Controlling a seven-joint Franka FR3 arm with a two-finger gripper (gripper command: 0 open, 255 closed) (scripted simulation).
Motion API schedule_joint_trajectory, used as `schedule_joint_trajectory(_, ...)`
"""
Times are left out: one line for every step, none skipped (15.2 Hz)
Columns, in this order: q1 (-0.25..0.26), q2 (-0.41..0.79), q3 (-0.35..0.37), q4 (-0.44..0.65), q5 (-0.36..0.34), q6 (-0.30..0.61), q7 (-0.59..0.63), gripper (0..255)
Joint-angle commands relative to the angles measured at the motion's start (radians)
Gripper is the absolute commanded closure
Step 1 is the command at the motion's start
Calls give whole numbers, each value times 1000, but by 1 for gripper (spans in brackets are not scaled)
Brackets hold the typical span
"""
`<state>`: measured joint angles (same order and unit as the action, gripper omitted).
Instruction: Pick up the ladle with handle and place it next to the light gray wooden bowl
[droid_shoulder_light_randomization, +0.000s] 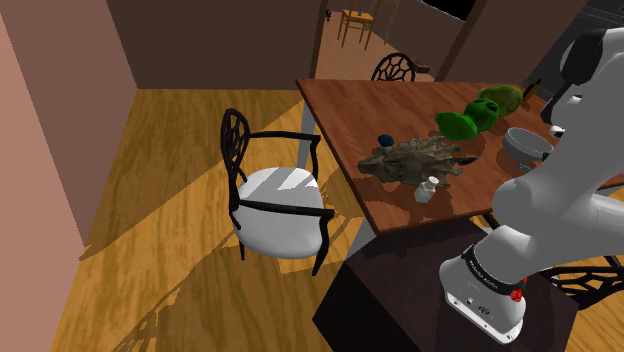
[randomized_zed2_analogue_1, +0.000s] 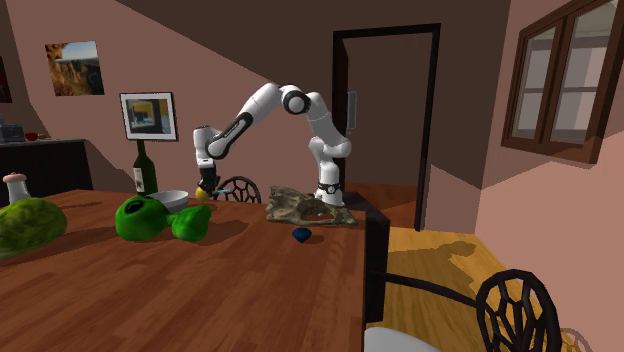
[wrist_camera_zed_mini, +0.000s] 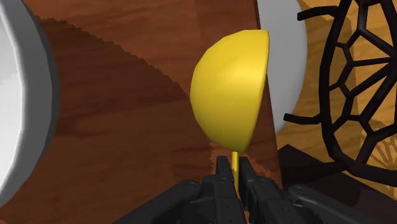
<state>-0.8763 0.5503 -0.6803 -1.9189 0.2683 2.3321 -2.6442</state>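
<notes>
Yellow throughout: the round-cupped ladle (wrist_camera_zed_mini: 230, 95) with a thin stem handle, pinched by that stem between the jaws of the all-black two-finger gripper (wrist_camera_zed_mini: 235, 167), cup pointing away from the hand. Position: just beside the light grey round bowl (wrist_camera_zed_mini: 48, 95), over the strip of reddish-brown wooden table (wrist_camera_zed_mini: 127, 102) between the bowl and the table edge. Beyond that edge from the bowl stands a black openwork chair back (wrist_camera_zed_mini: 356, 95). Second exterior view agrees: ladle at the bowl's side, low over the table; whether it touches the wood, cannot tell. Handling, by judgement: looks light and rigid, and the glossy surface is likely slippery. The cup probably carries most of the weight, so the thin stem could swivel in the pinch. Best hold is on the stem close to the cup, as taken now, jaws flat across it. Placement looks nearly done; only the release is left.
</notes>
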Motion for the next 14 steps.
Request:
schedule_joint_trajectory(-7,15,10,-4,12,19,-6,255)
schedule_joint_trajectory(-12,25,15,-5,18,28,-8,255)
schedule_joint_trajectory(-19,40,25,-5,29,43,-13,255)
schedule_joint_trajectory(-19,40,25,-5,29,43,-13,255)
schedule_joint_trajectory(-19,40,25,-5,29,43,-13,255)
schedule_joint_trajectory(-19,40,25,-5,29,43,-13,255)
schedule_joint_trajectory(-19,40,25,-5,29,43,-13,255)
schedule_joint_trajectory(-19,40,25,-5,29,43,-13,255)
schedule_joint_trajectory(-19,40,25,-5,29,43,-13,255)
schedule_joint_trajectory(-19,40,25,-5,29,43,-13,255)
schedule_joint_trajectory(-19,40,25,-5,29,43,-13,255)
schedule_joint_trajectory(-19,41,25,-5,29,43,-13,0)
schedule_joint_trajectory(-19,41,26,-5,29,43,-13,0)
schedule_joint_trajectory(-20,41,26,-5,29,43,-13,0)
